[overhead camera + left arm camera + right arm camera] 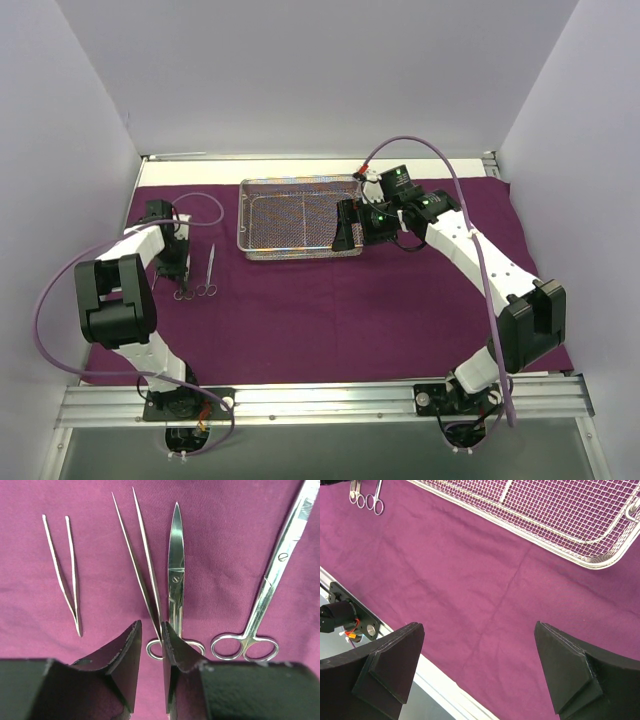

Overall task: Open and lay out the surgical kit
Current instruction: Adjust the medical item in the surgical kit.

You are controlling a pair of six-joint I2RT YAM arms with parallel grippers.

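The dark purple cloth (330, 310) lies spread flat over the table. The silver wire-mesh tray (300, 215) stands on it at the back and holds nothing; it also shows in the right wrist view (560, 510). In the left wrist view, short tweezers (65, 570), long tweezers (142, 565), scissors (175, 575) and a second ring-handled instrument (267, 592) lie side by side on the cloth. My left gripper (150, 625) hovers low over the long tweezers' joined end, jaws slightly apart, cloth showing between them. My right gripper (479, 626) is wide open and empty above the cloth, by the tray's right end (347, 232).
The two ring-handled instruments (198, 278) lie left of the tray beside my left gripper (172, 262). White walls close in the left, right and back. A metal rail (320, 400) runs along the near edge under the arm bases.
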